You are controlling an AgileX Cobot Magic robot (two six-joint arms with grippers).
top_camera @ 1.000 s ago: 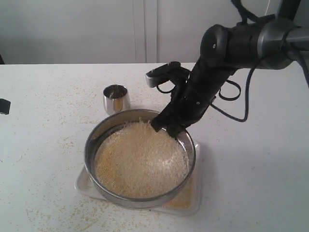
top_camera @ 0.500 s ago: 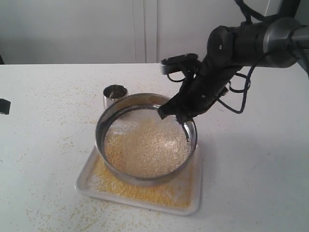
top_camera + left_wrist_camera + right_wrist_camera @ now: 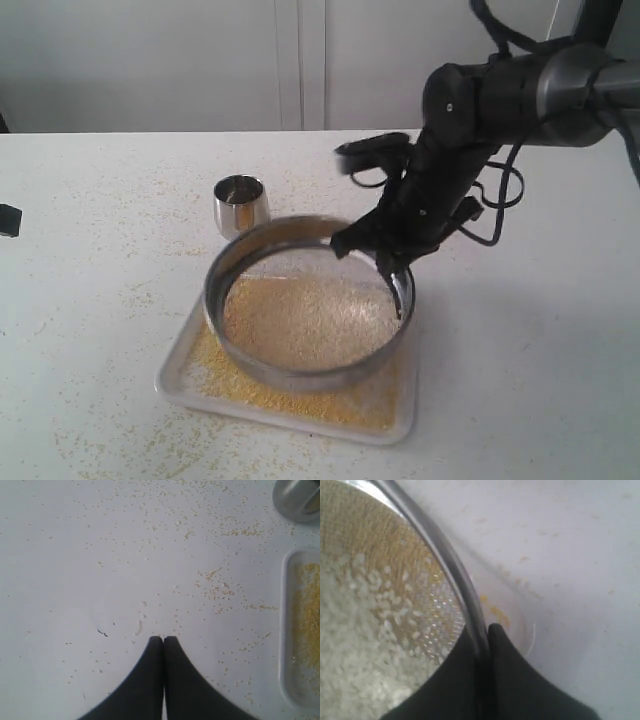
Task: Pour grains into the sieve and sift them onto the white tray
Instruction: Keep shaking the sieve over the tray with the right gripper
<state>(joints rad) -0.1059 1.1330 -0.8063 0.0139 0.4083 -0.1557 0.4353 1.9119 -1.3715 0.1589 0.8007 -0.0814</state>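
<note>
The sieve (image 3: 300, 372), a wide steel ring with a mesh bottom, hangs tilted above the white tray (image 3: 180, 385). Pale beige grains (image 3: 305, 320) fill it. Yellow fines (image 3: 345, 405) lie spread on the tray under it. My right gripper (image 3: 392, 268) is shut on the sieve's far right rim (image 3: 451, 565), one finger inside and one outside. In the right wrist view the mesh and coarse grains (image 3: 355, 630) show beside the rim. My left gripper (image 3: 163, 639) is shut on nothing, over bare table, with the tray's edge (image 3: 284, 630) off to one side.
A small shiny steel cup (image 3: 241, 204) stands upright on the table behind the sieve; its rim (image 3: 297, 500) shows in the left wrist view. Loose grains are scattered over the white table (image 3: 90, 300). The right arm (image 3: 500, 95) reaches in from the upper right.
The right gripper has carried the sieve back and to the right and then slightly down and forward, tilting it back and forth. More yellow fines now lie uncovered on the tray's near side.
</note>
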